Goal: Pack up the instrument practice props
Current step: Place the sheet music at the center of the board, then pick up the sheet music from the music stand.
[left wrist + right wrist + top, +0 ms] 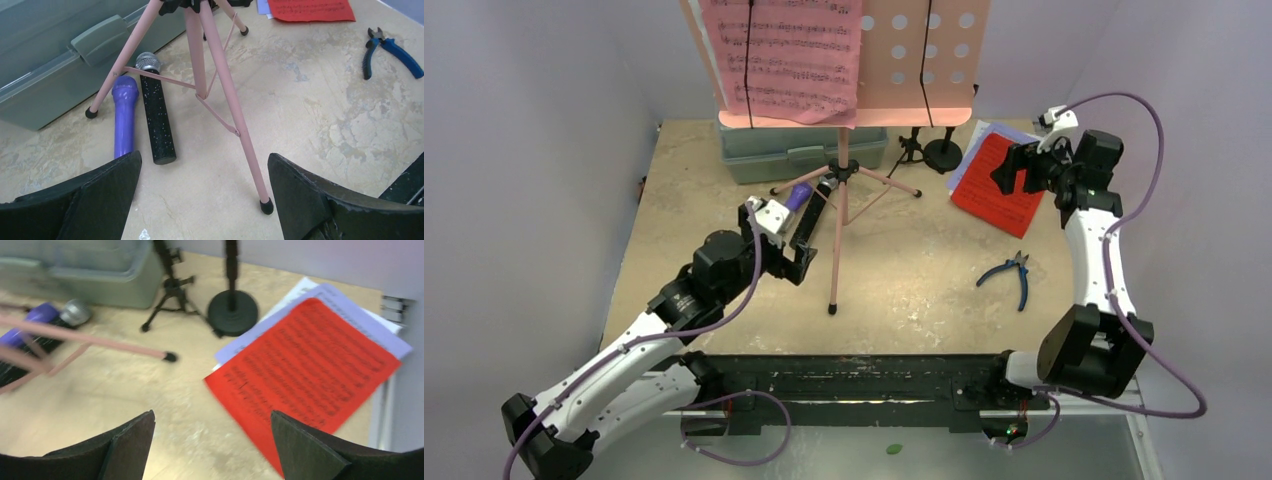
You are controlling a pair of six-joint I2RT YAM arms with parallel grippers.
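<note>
Grey-green plastic made up the one container on the table [924,310]: the case [769,158] sat along the far edge behind the stand, its lid down with the latch facing me, and I could not see anything inside it. None of the props were in it. The pink tripod [839,215] stood upright in front of the case, one foot touching or just short of the case wall, and its perforated tray [929,60] carried a pink music sheet [784,55]. Under the tripod's legs the purple microphone [124,117] and the black silver-headed microphone [156,120] lay side by side on the tabletop, touching or nearly so, heads toward the case. To the right, a small black tripod mount [911,148] and a round-based mount [943,155] stood just beside each other, with the red page [996,185] lying on lavender and white pages [345,302] that ran close to the table's right edge. The blue-handled pliers [1014,275] lay apart from all of it on bare tabletop. My left gripper [203,157] hung well up before the tripod's near leg, jaws wide apart, holding nothing. My right gripper [212,415] hovered over the red page's near corner, jaws likewise spread and empty. Open surface stretched between the near leg and the pliers.
</note>
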